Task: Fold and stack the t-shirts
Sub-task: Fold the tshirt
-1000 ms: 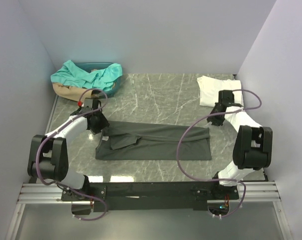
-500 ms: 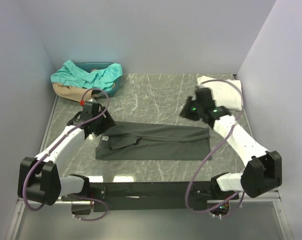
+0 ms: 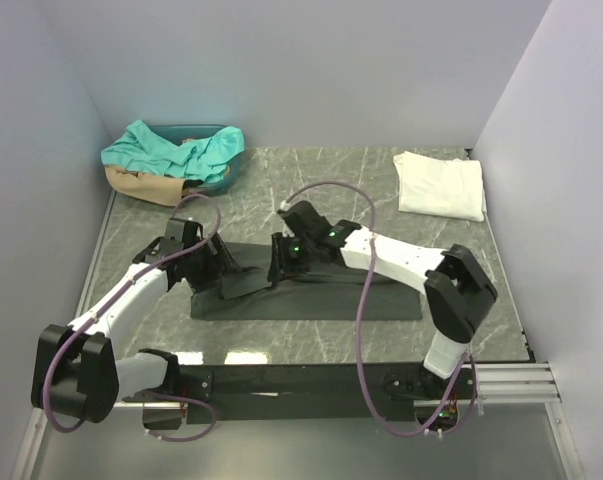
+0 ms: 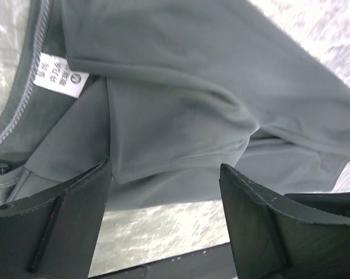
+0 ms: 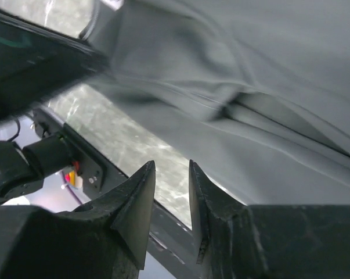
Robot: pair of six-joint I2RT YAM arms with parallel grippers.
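A dark charcoal t-shirt [image 3: 321,292] lies folded into a long strip across the middle of the table. In the left wrist view its white neck label [image 4: 60,75] shows on the cloth [image 4: 180,87]. My left gripper [image 3: 209,266] [image 4: 166,200] hovers over the shirt's left end, open wide with nothing between the fingers. My right gripper [image 3: 286,257] [image 5: 172,174] is over the strip's left-centre part [image 5: 267,87], its jaws a narrow gap apart and empty. A folded white t-shirt [image 3: 441,185] lies at the back right.
A bin [image 3: 229,168] at the back left holds a crumpled teal t-shirt [image 3: 171,150] over a tan one [image 3: 141,186]. Walls close in on the left, back and right. The arms' mounting rail [image 3: 301,380] runs along the near edge.
My right arm has swung from the white shirt at the back right to the middle of the dark shirt. The left gripper has opened wider and shifted slightly toward the shirt.
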